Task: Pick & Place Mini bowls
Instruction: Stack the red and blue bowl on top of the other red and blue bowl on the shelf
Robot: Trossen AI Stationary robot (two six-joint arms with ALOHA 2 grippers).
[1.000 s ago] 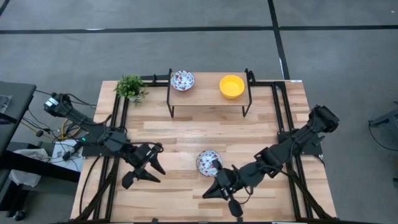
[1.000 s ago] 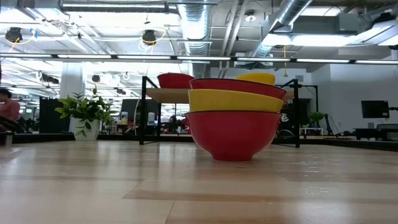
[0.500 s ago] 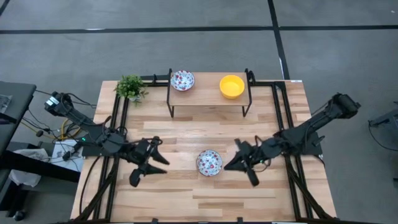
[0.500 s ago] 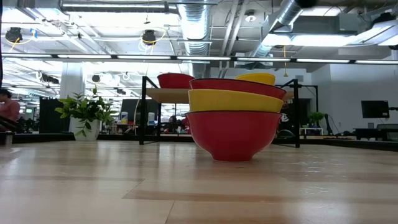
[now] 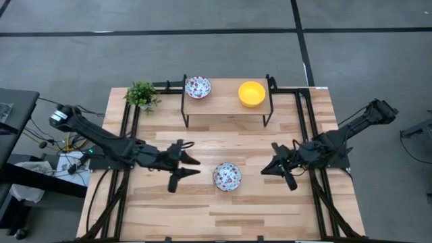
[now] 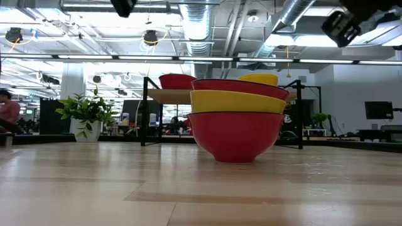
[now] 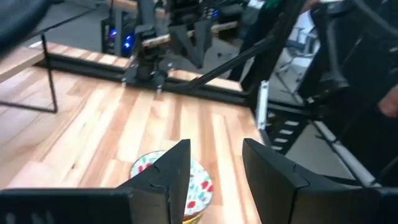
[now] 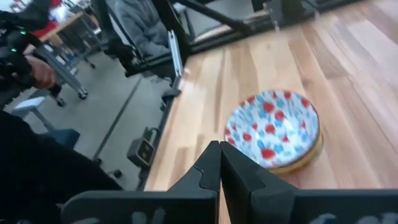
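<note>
1. High view: a floral-speckled bowl (image 5: 227, 176) sits upright on the wooden table (image 5: 223, 216), mouth up, in the front middle; being round, it has no long axis to speak of.
2. Low view shows this to be a stack (image 6: 237, 122): a red bowl at the bottom, a yellow one nested in it, and a red-rimmed one on top. From above only the speckled inside of the top bowl is seen.
3. On the raised shelf (image 5: 226, 101) at the back stand a second speckled bowl (image 5: 198, 86) and a plain yellow bowl (image 5: 252, 93), well apart, both mouth up.
4. The left gripper (image 5: 187, 167) hangs just to the left of the stack with its fingers spread and nothing between them; the left wrist view shows the speckled bowl (image 7: 174, 183) partly behind one finger.
5. The right gripper (image 5: 268, 168) is to the right of the stack, farther off, fingers pressed together and empty; the right wrist view shows the bowl (image 8: 274, 129) just beyond the fingertips, with clear wood all round it.
6. A potted plant (image 5: 142, 94) stands at the back left corner, well away from the stack.
7. Bare wood lies between the stack and the front edge, and between the stack and the shelf legs.
8. The right wrist view also shows a seated person (image 8: 140, 28) beyond the table edge.
</note>
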